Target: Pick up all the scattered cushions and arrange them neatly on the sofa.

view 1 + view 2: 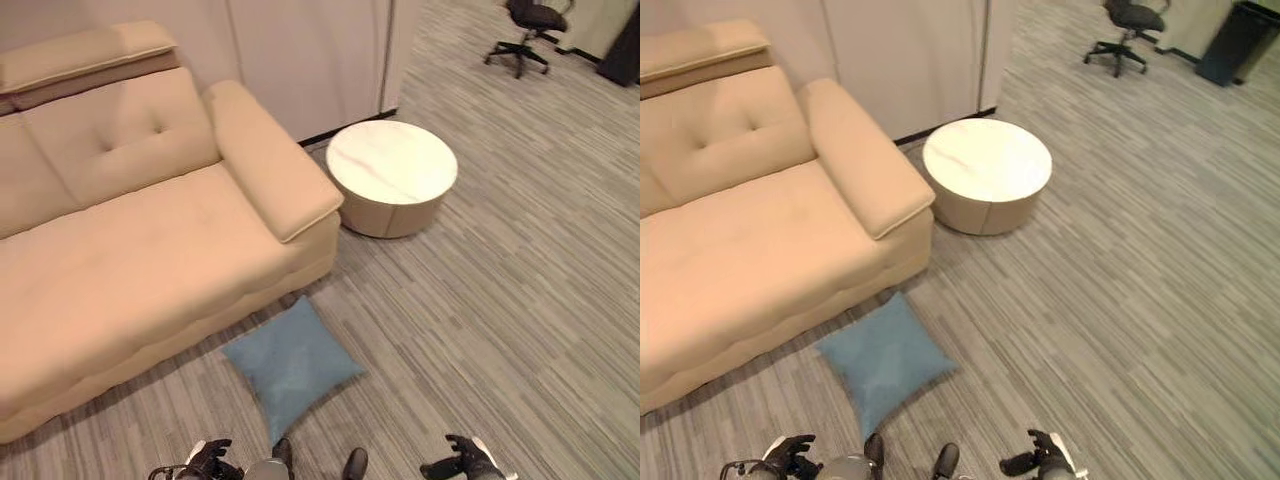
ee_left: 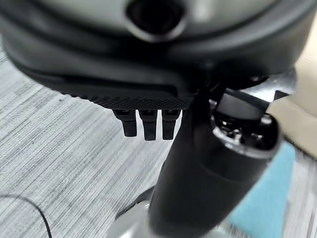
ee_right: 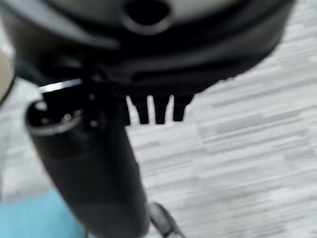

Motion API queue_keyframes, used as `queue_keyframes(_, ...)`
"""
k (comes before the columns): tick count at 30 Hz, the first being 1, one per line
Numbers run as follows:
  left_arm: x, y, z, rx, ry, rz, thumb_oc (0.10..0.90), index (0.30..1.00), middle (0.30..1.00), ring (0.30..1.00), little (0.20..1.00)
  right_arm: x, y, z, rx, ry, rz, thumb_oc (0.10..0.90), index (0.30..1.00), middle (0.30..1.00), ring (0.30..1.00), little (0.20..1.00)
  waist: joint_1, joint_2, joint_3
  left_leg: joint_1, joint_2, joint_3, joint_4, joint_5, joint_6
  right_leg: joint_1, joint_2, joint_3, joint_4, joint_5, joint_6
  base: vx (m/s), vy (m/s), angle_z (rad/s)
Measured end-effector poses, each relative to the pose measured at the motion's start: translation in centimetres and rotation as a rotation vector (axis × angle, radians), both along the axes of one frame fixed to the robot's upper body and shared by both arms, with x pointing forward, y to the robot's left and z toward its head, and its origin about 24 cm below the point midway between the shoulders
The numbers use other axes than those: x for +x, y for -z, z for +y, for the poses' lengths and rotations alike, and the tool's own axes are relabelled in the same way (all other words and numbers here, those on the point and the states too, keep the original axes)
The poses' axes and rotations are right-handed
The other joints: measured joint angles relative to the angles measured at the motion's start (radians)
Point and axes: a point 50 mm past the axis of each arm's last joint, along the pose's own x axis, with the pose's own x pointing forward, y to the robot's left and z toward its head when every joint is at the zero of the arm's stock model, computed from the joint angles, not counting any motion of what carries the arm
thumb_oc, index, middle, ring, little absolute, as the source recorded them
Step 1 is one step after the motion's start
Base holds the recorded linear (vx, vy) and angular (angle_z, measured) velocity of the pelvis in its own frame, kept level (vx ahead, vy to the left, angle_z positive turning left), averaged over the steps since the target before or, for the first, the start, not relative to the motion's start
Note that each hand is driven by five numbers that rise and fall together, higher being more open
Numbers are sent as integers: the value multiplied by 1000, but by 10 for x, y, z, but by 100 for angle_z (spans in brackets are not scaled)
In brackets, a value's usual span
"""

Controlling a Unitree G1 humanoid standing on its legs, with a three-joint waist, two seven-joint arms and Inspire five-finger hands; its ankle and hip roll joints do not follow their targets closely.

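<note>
Sofa (image 1: 130, 250) fills the left, tan, seat bare, no cushions on it; its armrest (image 1: 270, 160) runs toward the middle; round white table (image 1: 392, 175) just right of the armrest, farther back; office chair (image 1: 525, 35) far right corner; dark bin (image 1: 1240, 40) beside it in the right eye view.

One blue cushion (image 1: 292, 362) lies flat on the carpet (image 1: 500, 300), near me, just in front of the sofa's near edge, close to it but I can't tell if they touch; no other cushion that I can see.

My left hand (image 1: 208, 460) sits low at the near edge, left of the cushion's near corner, fingers loosely relaxed, holding nothing; my right hand (image 1: 468, 460) low on the right, well apart from the cushion, fingers also slack and empty; both wrist views show fingers hanging over bare carpet with a sliver of blue at the side.

Step, as I judge it: very start, approach before the first pickup; next move calls for bending down, bringing both hands in to the cushion's sides, lifting, then setting it against the sofa back.

No readable writing or labels anywhere.
</note>
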Motion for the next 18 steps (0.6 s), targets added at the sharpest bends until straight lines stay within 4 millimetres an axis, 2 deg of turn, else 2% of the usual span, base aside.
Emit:
queue_keyframes(1, -3, 2, -3, -11, 1, 9, 800, 900, 900, 900, 900, -3, 1, 1, 5, 20, 11, 800, 900, 900, 900, 900, 6, 10, -5, 30, -5, -19, -49, -2, 22, -2, -6, -1, 16, -8, 15, 44, 8, 30)
queue_keyframes(3, -4, 2, -4, -15, -1, 13, 800, 900, 900, 900, 900, -2, 4, 13, 36, 13, 7, 800, 900, 900, 900, 900, 19, -1, -9, 49, -45, -61, -59, -6, 32, 7, -37, 1, 45, -21, 60, 53, 35, 37)
queue_keyframes(4, -5, 2, -4, -17, -1, 14, 800, 900, 900, 900, 900, 1, 4, 15, 43, 10, -1, 800, 900, 900, 900, 900, 29, -4, -10, 53, -56, -64, -63, -6, 32, 5, -51, -1, 62, -28, 72, 39, 72, 31)
queue_keyframes(6, -4, 1, -3, -15, -1, 6, 800, 900, 900, 900, 900, 10, 3, 18, 50, 1, -22, 800, 900, 900, 900, 900, 47, -10, -13, 60, -72, -76, -73, -6, 33, -4, -69, -1, 88, -30, 80, 17, 86, 9)
queue_keyframes(9, -4, 1, 0, -11, -2, 7, 800, 900, 900, 900, 900, 26, -2, 19, 50, -14, -61, 800, 900, 900, 900, 900, 60, -16, -13, 68, -88, -107, -73, -9, 40, -28, -103, 6, 186, -66, 98, -5, 46, 9)
queue_keyframes(10, -5, 1, 1, -8, -4, 11, 800, 900, 900, 900, 900, 32, -4, 20, 51, -19, -76, 800, 900, 900, 900, 900, 59, -16, -12, 68, -91, -119, -73, -12, 53, -58, -120, 31, 268, -92, 105, 30, -14, 22)
queue_keyframes(11, -2, 0, 1, -8, -7, 4, 800, 900, 900, 900, 900, 37, -6, 20, 55, -26, -90, 800, 900, 900, 900, 900, 49, -8, -5, 71, -90, -153, -74, -13, 78, -113, -128, 111, 373, -136, 123, 45, -40, 58)
queue_keyframes(12, -1, -1, 4, -2, -13, 2, 800, 900, 900, 900, 900, 38, -6, 22, 62, -34, -95, 800, 900, 900, 900, 900, 30, -14, -5, 66, -92, -180, -73, -11, 79, -130, -111, 211, 397, -163, 158, 85, -77, 77)
queue_keyframes(13, 0, -2, 7, 4, -16, -5, 800, 900, 900, 900, 900, 38, -6, 25, 73, -41, -100, 800, 900, 900, 900, 900, 23, -24, -5, 70, -99, -197, -83, -9, 73, -138, -106, 262, 392, -170, 169, 60, -54, 72)
queue_keyframes(14, 1, -3, 11, 13, -16, -9, 800, 900, 900, 900, 900, 34, -3, 28, 83, -46, -83, 800, 900, 900, 900, 900, 30, -42, -13, 76, -109, -207, -103, -3, 66, -158, -101, 337, 371, -170, 169, 80, -69, 52)
queue_keyframes(15, -5, -3, 15, 22, -26, 6, 800, 900, 900, 900, 900, 31, -2, 31, 89, -50, -75, 800, 900, 900, 900, 900, 28, -63, -19, 88, -123, -218, -119, 7, 70, -159, -94, 360, 320, -142, 145, 118, -108, 35)
queue_keyframes(16, -9, -1, 14, 19, -31, 18, 800, 900, 900, 900, 900, 30, -1, 30, 88, -47, -72, 800, 900, 900, 900, 900, 27, -59, -20, 92, -117, -233, -119, 8, 69, -151, -95, 359, 314, -130, 120, 147, -166, 23)
queue_keyframes(17, -12, 0, 13, 16, -30, 24, 800, 900, 900, 900, 900, 30, -1, 30, 87, -46, -70, 800, 900, 900, 900, 900, 29, -54, -22, 93, -109, -236, -125, 8, 70, -150, -88, 368, 305, -128, 121, 164, -241, 47)
queue_keyframes(18, -10, 1, 10, 9, -32, 27, 800, 900, 900, 900, 900, 31, -2, 30, 86, -49, -75, 800, 900, 900, 900, 900, 5, -32, -10, 85, -91, -303, -133, 21, 64, -145, -49, 439, 278, -133, 132, 89, -167, 58)
